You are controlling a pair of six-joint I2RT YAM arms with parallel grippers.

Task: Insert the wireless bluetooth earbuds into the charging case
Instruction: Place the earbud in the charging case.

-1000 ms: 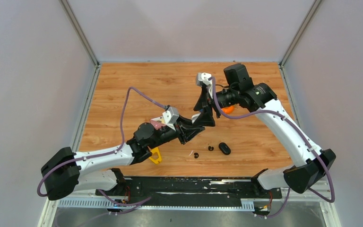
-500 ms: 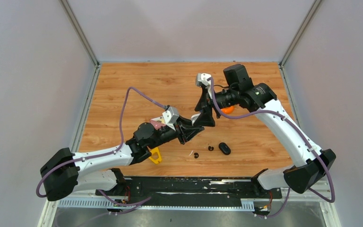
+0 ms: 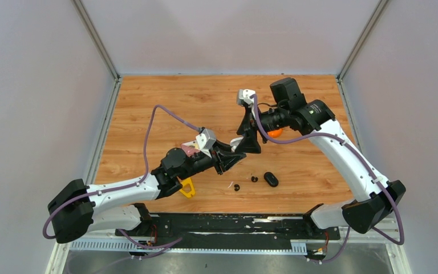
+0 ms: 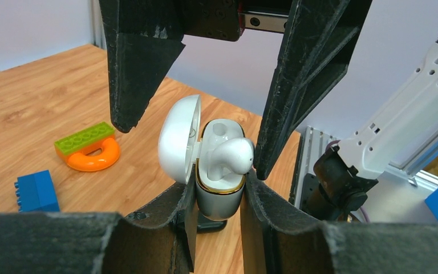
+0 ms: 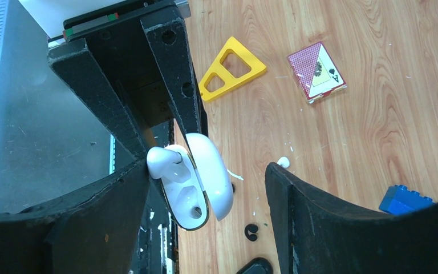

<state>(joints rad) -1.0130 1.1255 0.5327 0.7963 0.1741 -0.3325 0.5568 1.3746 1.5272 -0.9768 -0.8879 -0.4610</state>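
Note:
My left gripper (image 4: 219,197) is shut on the grey base of a white charging case (image 4: 219,191), held upright above the table with its lid (image 4: 178,140) open. One white earbud (image 4: 231,155) sits partly in the case, its head sticking out. In the right wrist view the case (image 5: 191,197) shows a second, empty socket. My right gripper (image 5: 205,171) is open and straddles the case, one finger against the earbud (image 5: 162,160). Another white earbud (image 5: 284,162) and a black bud (image 5: 251,231) lie on the table. In the top view both grippers (image 3: 236,153) (image 3: 245,140) meet mid-table.
Two black buds (image 3: 236,187) (image 3: 254,179) and a black case (image 3: 271,179) lie near the front edge. A yellow triangle (image 5: 231,71), a playing card (image 5: 316,71), a blue block (image 4: 34,191) and an orange ring with a green block (image 4: 88,151) lie around.
My right gripper has barely moved. The left arm holds still.

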